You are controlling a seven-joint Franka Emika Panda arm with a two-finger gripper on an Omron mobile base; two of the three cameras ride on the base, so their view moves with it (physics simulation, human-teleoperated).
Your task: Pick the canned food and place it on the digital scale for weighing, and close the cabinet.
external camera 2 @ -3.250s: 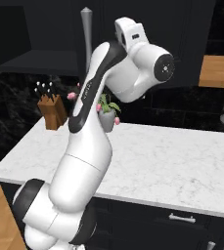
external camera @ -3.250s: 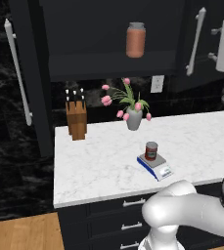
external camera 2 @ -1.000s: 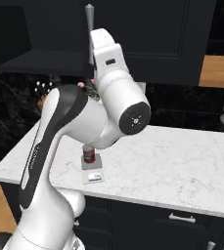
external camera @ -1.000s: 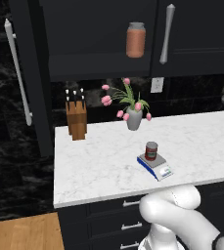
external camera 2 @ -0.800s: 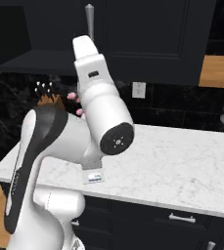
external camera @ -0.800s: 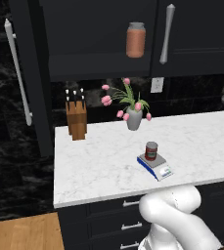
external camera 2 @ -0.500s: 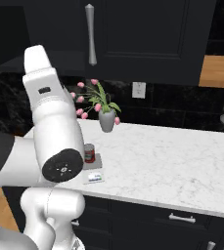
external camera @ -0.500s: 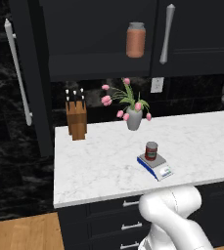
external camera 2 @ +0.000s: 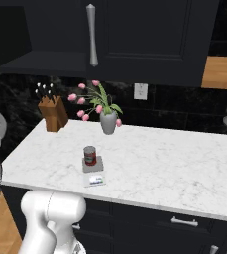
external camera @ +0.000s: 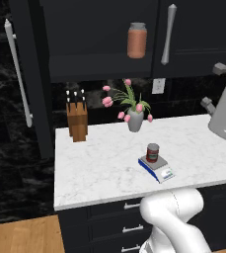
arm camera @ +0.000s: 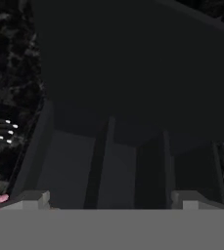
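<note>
Left base view: canned food (external camera: 153, 152) upright on the grey plate of the digital scale (external camera: 156, 168), near the front edge of the marble counter (external camera: 99, 168). Behind: knife block (external camera: 76, 119), vase of pink flowers (external camera: 134, 117). Cabinet (external camera: 193, 29) above; its left door (external camera: 29, 74) stands swung open, an orange jar (external camera: 137, 40) on the exposed shelf; the right door is shut.

Right base view: canned food (external camera 2: 89, 155) on the digital scale (external camera 2: 92, 171), display toward the counter's front edge. Vase of pink flowers (external camera 2: 107, 121) and knife block (external camera 2: 52, 113) behind it. Cabinet (external camera 2: 149, 34) overhead, with its bar handle (external camera 2: 91, 34).

Hand view: gripper (arm camera: 111, 199) faces dark cabinet panelling; fingertips (arm camera: 31, 199) spread wide, grasping nothing.
</note>
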